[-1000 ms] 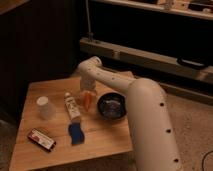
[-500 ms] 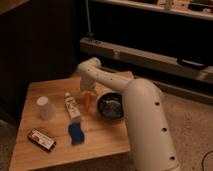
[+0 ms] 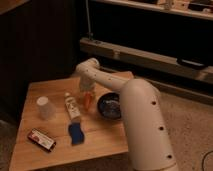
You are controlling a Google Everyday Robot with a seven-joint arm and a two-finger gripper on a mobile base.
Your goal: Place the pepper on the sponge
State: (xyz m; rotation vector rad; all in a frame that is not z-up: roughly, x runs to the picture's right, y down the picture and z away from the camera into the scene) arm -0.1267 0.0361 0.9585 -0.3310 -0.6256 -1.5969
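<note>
**Claw closing on the pepper, over the table**

I see the arm reaching left across the wooden table (image 3: 100, 146). The gripper (image 3: 87, 94) points down between the white tube (image 3: 72, 106) and the dark bowl (image 3: 110, 106), and is closing around the top of the pepper (image 3: 88, 102), which stands upright. The sponge (image 3: 76, 134) lies nearer the front edge, well apart from the pepper, by the tube's lower end. 1 white cup (image 3: 45, 107) and 1 red-and-white box (image 3: 41, 139) sit to the left.

The scene was dim and warm-toned, with light from above falling brightest on the white arm (image 3: 142, 115) and the wooden table (image 3: 50, 87), while the wall behind sank near black and the gripper (image 3: 87, 94), low over the table's middle at the pepper (image 3: 88, 103), sat shaded.
</note>
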